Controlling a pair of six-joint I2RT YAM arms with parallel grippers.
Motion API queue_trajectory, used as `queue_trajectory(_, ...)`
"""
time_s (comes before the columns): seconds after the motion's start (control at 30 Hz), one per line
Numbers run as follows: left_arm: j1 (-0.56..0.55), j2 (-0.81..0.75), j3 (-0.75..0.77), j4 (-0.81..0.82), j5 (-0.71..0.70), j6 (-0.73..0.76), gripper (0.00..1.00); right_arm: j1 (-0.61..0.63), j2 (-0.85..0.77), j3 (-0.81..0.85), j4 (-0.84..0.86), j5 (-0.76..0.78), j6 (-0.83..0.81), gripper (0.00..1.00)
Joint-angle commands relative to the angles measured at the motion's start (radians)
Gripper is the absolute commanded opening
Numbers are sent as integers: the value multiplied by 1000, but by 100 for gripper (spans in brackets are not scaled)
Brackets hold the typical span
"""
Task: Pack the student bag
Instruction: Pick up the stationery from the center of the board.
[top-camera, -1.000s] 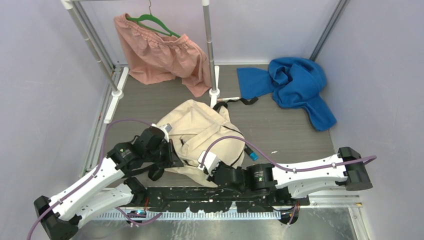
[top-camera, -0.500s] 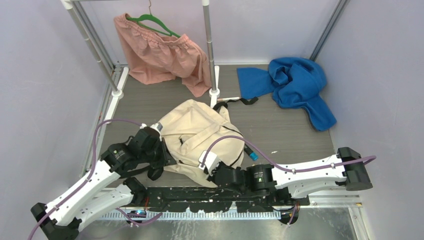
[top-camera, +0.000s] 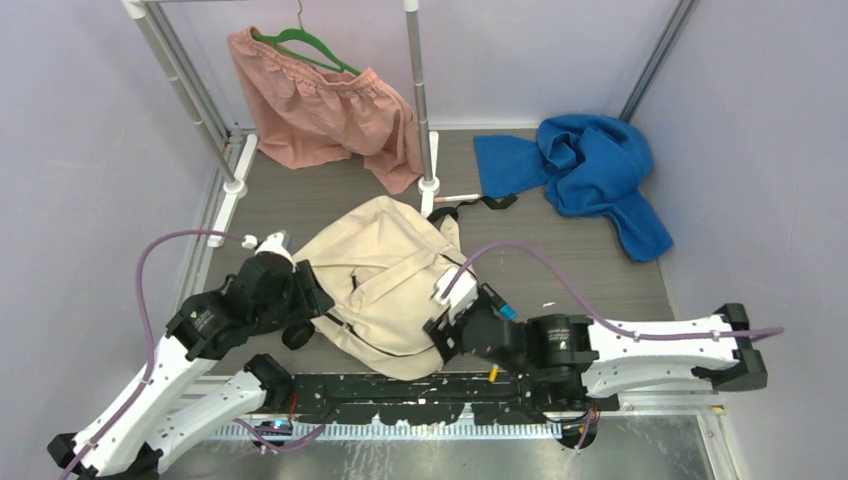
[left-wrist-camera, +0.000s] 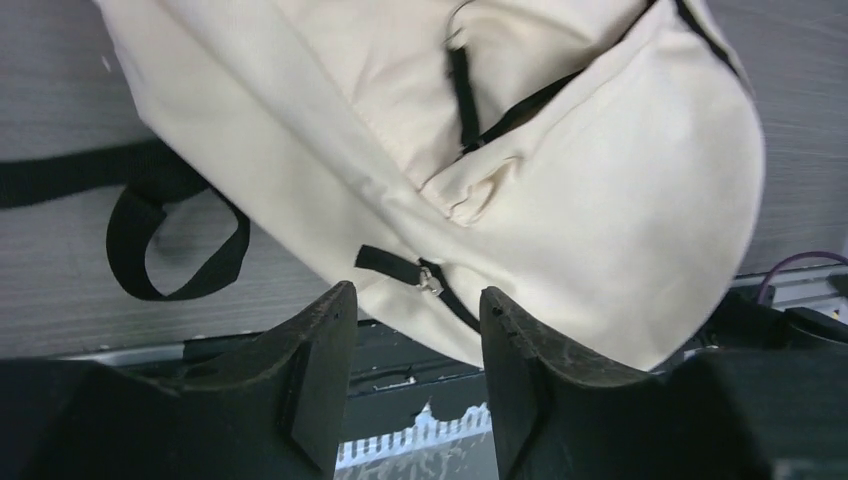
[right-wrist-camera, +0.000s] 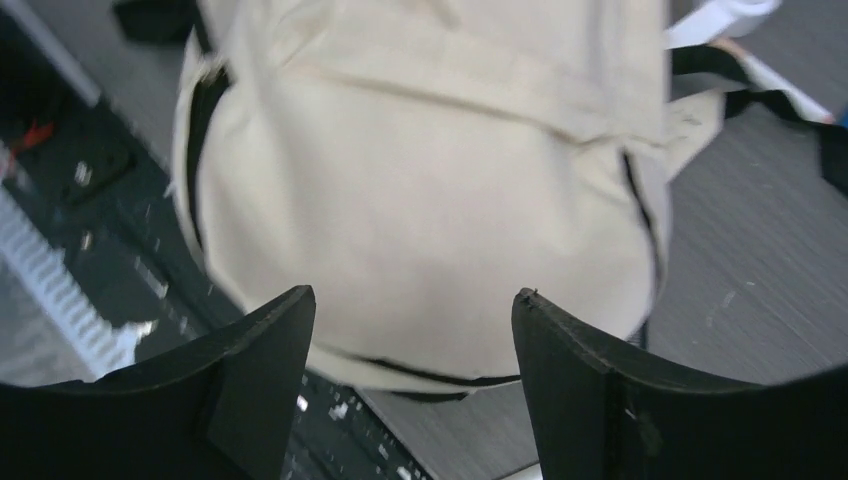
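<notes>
— Where's the bag (top-camera: 385, 275), and how does it lie?
— Flat on the table (top-camera: 580, 260), mid-left, near the arms. Its long axis runs far to near. Black straps (top-camera: 480, 203) trail from the far end towards the rack post (top-camera: 422, 110). The near end overlaps the black rail by the arm bases.
— Anything in it?
— Can't tell. The inside is hidden, and the zip pull (left-wrist-camera: 431, 284) lies on the fabric.
— The arms?
— The left arm reaches in from the near left. The left gripper (left-wrist-camera: 415, 300) is at the bag's left edge with its fingers apart, holding nothing. The right arm stretches low along the near edge. The right gripper (right-wrist-camera: 410, 305) is spread wide over the bag's near right corner, also holding nothing.
</notes>
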Motion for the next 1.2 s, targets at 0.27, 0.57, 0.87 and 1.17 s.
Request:
queue_trajectory(0.27, -137, 266, 130, 190, -57, 97, 51, -680, -20, 25, -19, -481, 360, 61)
queue_trajectory(0.57, -120, 476, 223, 263, -126, 177, 55, -711, 216, -6, 68, -628, 425, 1)
queue_trajectory(0.87, -104, 510, 75, 540, 292, 232, 50, -697, 238, -117, 141, -713, 497, 1)
queue_trajectory(1.17, -111, 414, -37, 606, 377, 223, 23, -672, 38, -99, 72, -650, 427, 1)
